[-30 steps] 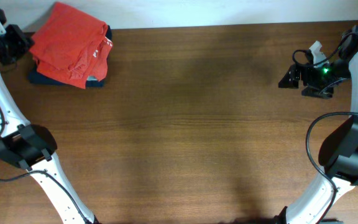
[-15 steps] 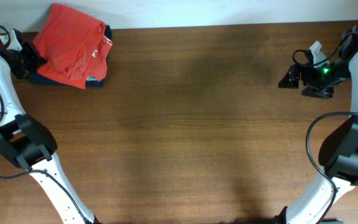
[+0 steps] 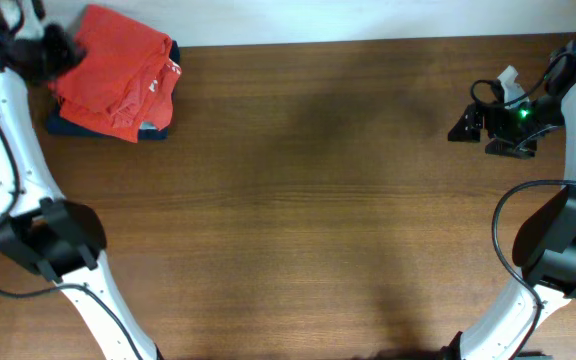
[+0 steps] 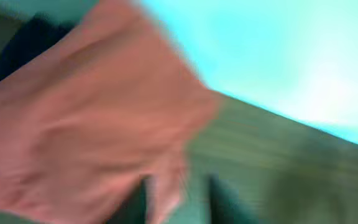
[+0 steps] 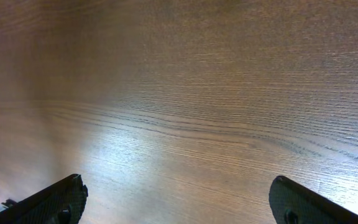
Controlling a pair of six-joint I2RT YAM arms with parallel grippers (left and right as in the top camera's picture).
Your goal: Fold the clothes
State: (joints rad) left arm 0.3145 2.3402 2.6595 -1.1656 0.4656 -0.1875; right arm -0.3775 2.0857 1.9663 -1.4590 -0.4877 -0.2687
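The left claw (image 3: 56, 45) has swung from the near left side of the clothes (image 3: 118, 75) to their far left corner in the last second and now moves well above the edge of the pile. The wrist view is smeared by motion, so I cannot tell whether the claw is open, closed or pinching cloth. That view shows orange fabric (image 4: 86, 137) filling the frame just in front of it, with bare desk (image 4: 278, 162) beyond. The pile itself has hardly shifted. It lies bunched in the far left corner of the desk (image 3: 318, 200) on a dark cloth (image 3: 63, 125). This suggests the arm is rising clear above the pile, not carrying anything off, so folding looks unfinished. The right claw (image 3: 465, 127) has not moved. It is wide open and empty over bare wood at the far right, well apart from the clothes.
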